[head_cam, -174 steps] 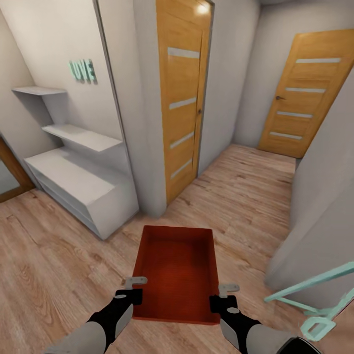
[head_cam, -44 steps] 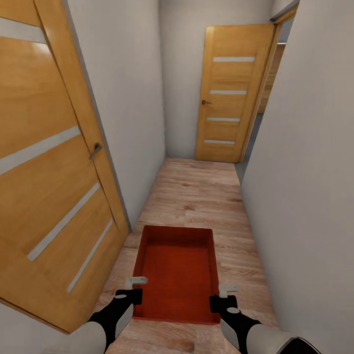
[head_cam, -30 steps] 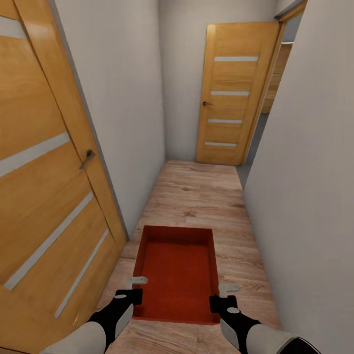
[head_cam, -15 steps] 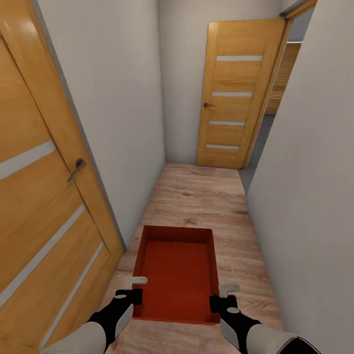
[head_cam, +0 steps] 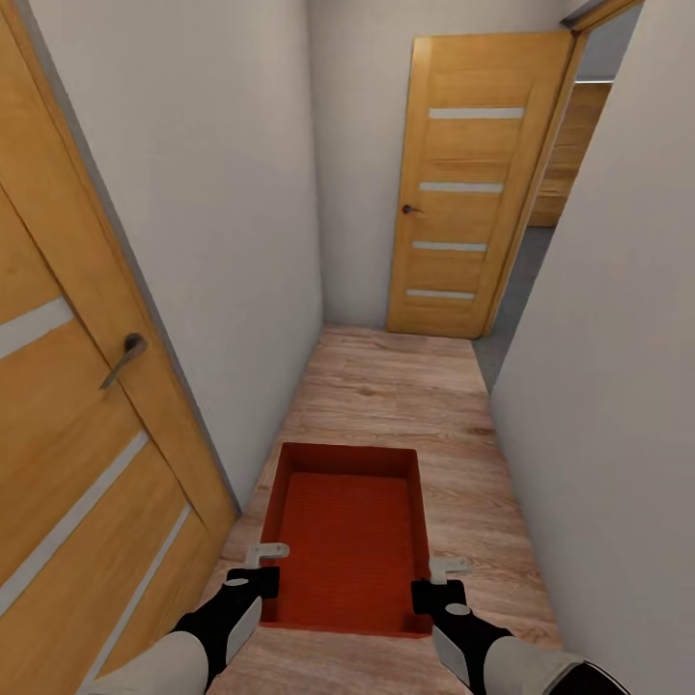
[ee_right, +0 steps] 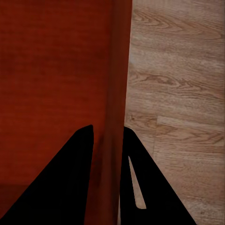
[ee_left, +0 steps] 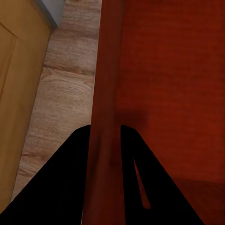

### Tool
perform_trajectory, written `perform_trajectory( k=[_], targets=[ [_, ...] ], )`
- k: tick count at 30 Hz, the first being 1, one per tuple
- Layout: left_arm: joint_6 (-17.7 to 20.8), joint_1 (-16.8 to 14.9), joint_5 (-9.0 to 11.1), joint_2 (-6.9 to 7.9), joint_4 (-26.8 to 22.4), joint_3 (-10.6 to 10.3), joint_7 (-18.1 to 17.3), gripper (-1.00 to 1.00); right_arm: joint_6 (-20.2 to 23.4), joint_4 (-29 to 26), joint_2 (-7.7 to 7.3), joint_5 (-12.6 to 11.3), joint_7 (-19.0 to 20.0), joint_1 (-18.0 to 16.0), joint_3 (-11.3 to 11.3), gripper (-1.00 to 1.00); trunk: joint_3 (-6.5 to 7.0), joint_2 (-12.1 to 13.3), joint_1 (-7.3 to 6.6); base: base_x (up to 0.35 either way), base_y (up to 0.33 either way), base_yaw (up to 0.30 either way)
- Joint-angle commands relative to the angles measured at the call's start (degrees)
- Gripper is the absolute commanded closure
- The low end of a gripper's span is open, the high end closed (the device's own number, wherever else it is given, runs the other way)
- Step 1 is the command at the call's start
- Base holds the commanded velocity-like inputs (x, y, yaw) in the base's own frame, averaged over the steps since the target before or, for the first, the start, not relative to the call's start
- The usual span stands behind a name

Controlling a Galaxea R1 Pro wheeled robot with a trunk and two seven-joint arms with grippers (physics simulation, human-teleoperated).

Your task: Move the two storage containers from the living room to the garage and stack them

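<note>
- I am in a narrow hallway with a light wood plank floor (head_cam: 396, 405) and plain white walls on both sides.
- I carry one red-orange storage container (head_cam: 349, 550) out in front of the trunk, level and open side up, held above the planks between my two arms. Its ribbed inside is bare.
- Left gripper (head_cam: 259, 569): clamped on the container's left side wall near the near corner. In the left wrist view the two dark fingers (ee_left: 70, 178) sit one on either side of the red wall (ee_left: 105, 140), pressed against it, so it is grasping the bin.
- Right gripper (head_cam: 436, 579): the same on the right side wall. In the right wrist view its fingers (ee_right: 75, 183) straddle the wall (ee_right: 115, 131), one inside the bin and one outside, gripping it.
- An orange wooden door (head_cam: 77, 463) with pale inset strips stands close on my left; its grey lever handle (head_cam: 123, 355) is at about mid height.
- A second door of the same kind (head_cam: 473, 183) stands at the far end of the hall.
- Just right of that far door is an opening (head_cam: 541, 270), where a strip of grey floor and more orange wood show beyond the corner of the right wall.
</note>
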Motion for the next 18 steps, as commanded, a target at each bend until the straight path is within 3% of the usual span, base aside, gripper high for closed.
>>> perform_trajectory(
  k=[1, 18],
  targets=[
    [0.41, 0.0, 0.03, 0.28, 0.12, 0.02, 0.55, 1.0, -1.29, -0.06, -1.13, -0.4, -3.81, -0.08, 0.53, 1.0, -0.1, -0.1, 0.06, 0.322, 0.0, 0.0],
    [0.41, 0.0, 0.03, 0.19, 0.12, 0.02, 0.53, 1.0, -1.29, -0.06, -1.25, -0.4, -3.81, -0.07, 0.53, 1.0, -0.1, -0.1, 0.06, 0.322, 0.0, 0.0]
  ],
)
